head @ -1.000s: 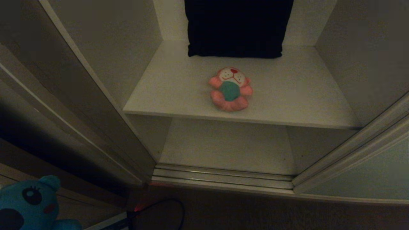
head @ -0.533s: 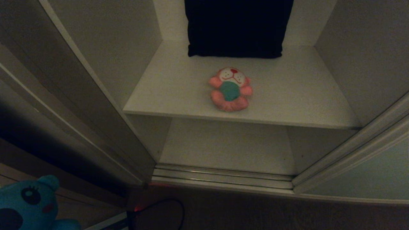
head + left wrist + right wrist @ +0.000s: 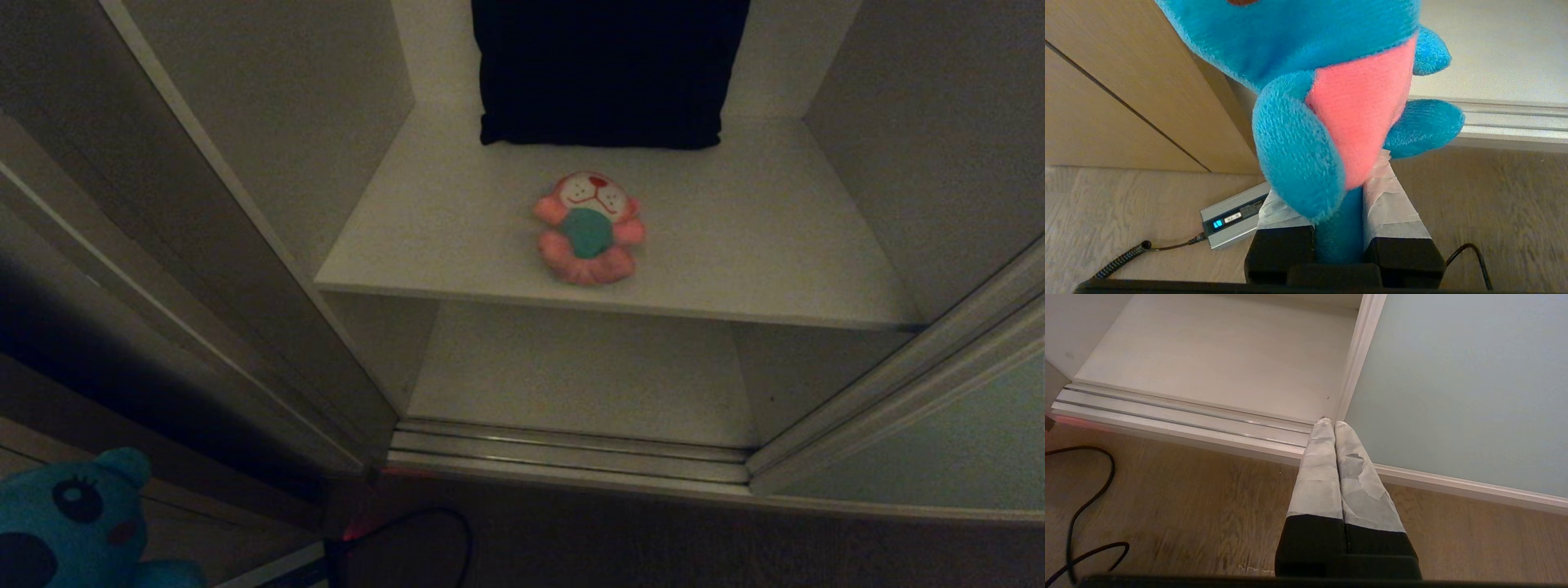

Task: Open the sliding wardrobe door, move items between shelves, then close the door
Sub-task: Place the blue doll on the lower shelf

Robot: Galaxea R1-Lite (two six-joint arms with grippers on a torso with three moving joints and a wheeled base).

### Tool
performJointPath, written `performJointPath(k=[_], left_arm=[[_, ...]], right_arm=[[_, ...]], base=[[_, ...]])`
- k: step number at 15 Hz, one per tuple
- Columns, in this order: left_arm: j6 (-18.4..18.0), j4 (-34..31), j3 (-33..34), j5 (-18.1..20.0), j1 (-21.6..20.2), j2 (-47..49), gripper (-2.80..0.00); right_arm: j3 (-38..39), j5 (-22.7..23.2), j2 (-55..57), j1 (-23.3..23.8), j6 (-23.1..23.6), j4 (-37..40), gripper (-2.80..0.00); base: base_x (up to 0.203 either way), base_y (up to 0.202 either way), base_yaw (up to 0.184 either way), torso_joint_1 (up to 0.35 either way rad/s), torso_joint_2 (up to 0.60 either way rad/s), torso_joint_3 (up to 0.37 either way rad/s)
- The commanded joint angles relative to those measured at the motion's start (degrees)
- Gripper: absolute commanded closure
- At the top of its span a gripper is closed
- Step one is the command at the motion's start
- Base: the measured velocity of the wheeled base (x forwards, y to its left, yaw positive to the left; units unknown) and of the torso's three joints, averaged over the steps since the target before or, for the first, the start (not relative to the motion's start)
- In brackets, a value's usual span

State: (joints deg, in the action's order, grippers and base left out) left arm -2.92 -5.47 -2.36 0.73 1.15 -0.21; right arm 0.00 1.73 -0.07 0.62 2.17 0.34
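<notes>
A pink plush toy [image 3: 589,229] with a white face and teal shirt lies face up in the middle of the upper shelf [image 3: 735,269]. The lower shelf [image 3: 571,376] below it is bare. My left gripper [image 3: 1337,183] is shut on the teal bear [image 3: 1331,102] with the pink shirt, gripping its lower body. It holds the bear low at the left, over the floor, outside the wardrobe; the bear's head [image 3: 73,523] shows in the head view's corner. The sliding wardrobe door [image 3: 939,441] stands slid to the right. My right gripper [image 3: 1334,424] is shut and empty, near the door's frame strip [image 3: 1355,363].
A big dark cushion fills the back of the upper shelf. Floor rails [image 3: 571,453] run along the wardrobe's threshold. A silver power unit [image 3: 1233,220] with its cable and a black cable [image 3: 1081,506] lie on the wooden floor. A brown wooden panel [image 3: 1126,90] stands at the left.
</notes>
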Motion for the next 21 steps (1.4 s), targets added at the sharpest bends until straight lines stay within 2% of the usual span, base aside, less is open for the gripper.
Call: performJointPath(k=[1, 6, 17, 21], left_arm=[[-0.25, -0.06, -0.01, 0.06, 0.0, 0.12, 0.0], [-0.95, -0.15, -0.01, 0.15, 0.02, 0.12, 0.0], [-0.68, -0.06, -0.01, 0.18, 0.03, 0.12, 0.0], [-0.86, -0.06, 0.08, 0.15, 0.04, 0.12, 0.0]], right_arm=[[0.18, 0.03, 0.07, -0.01, 0.03, 0.01, 0.0], [0.22, 0.03, 0.07, -0.01, 0.03, 0.01, 0.0], [0.2, 0.03, 0.07, -0.01, 0.03, 0.01, 0.0], [0.18, 0.03, 0.07, -0.01, 0.03, 0.01, 0.0]], base=[[0.0, 0.0, 0.0, 0.0, 0.0, 0.0], [-0.012, 0.0, 0.0, 0.001, 0.0, 0.0], [-0.191, 0.0, 0.0, 0.003, 0.0, 0.003], [-0.032, 0.0, -0.001, -0.004, 0.0, 0.001]])
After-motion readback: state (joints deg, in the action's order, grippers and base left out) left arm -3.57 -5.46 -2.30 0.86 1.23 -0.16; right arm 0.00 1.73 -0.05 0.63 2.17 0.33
